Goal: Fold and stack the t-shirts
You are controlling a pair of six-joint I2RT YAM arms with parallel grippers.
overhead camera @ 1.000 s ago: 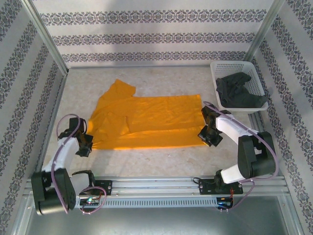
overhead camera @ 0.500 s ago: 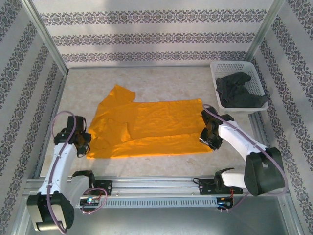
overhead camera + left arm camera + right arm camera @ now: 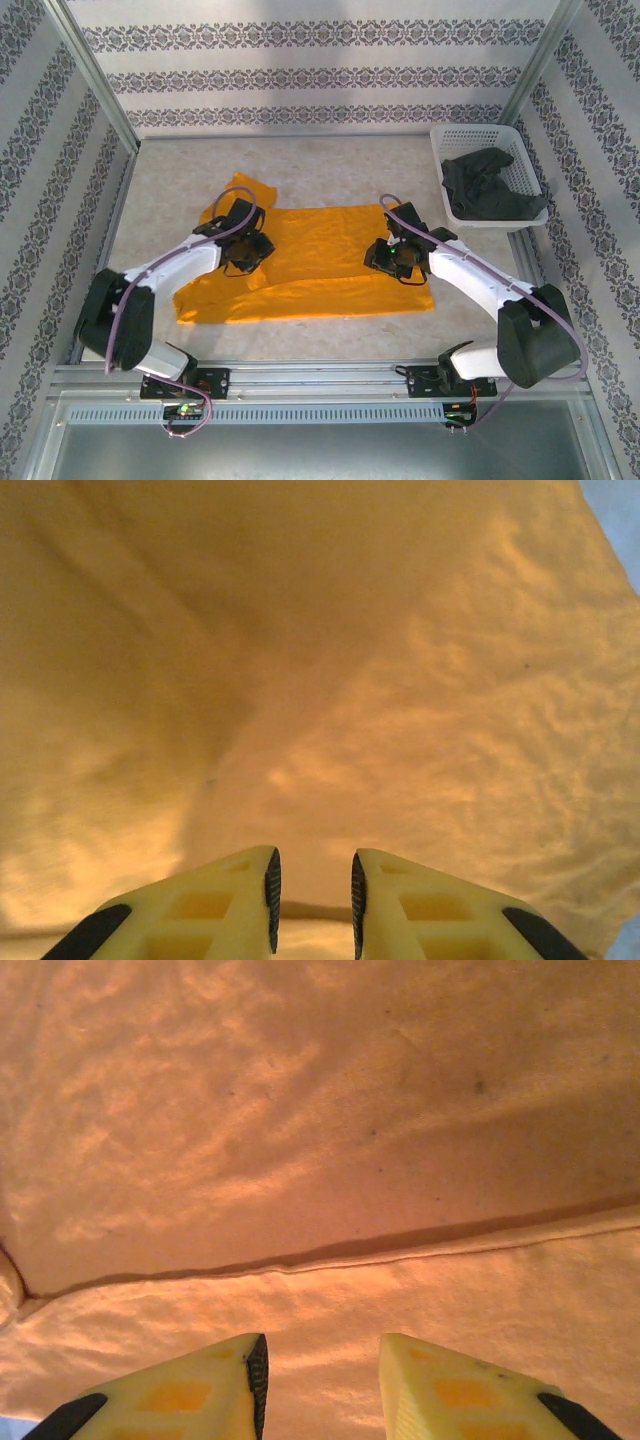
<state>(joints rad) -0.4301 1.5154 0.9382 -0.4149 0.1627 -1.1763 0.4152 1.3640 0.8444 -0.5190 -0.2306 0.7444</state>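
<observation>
While the orange-yellow t-shirt (image 3: 320, 255) lies spread flat across the middle of the table (image 3: 340, 165), with one sleeve (image 3: 243, 187) poking out toward the far left, both my claws are down over its cloth. My left claw (image 3: 312, 865) is over the shirt's left part, near the sleeve. Its yellow fingers (image 3: 235, 895) stand a narrow gap apart with nothing pinched between them, only rumpled orange fabric beneath. My right claw (image 3: 320, 1350) is over the shirt's right part, its jaws parted a little wider and likewise gripping nothing. Just ahead of it a hem edge (image 3: 400, 1243) runs across, one layer of the shirt lying over another. The charcoal grey t-shirt (image 3: 490, 190) sits bunched in the white lattice basket (image 3: 475, 132) at the table's far right corner, well apart from the orange one and from both my arms.
</observation>
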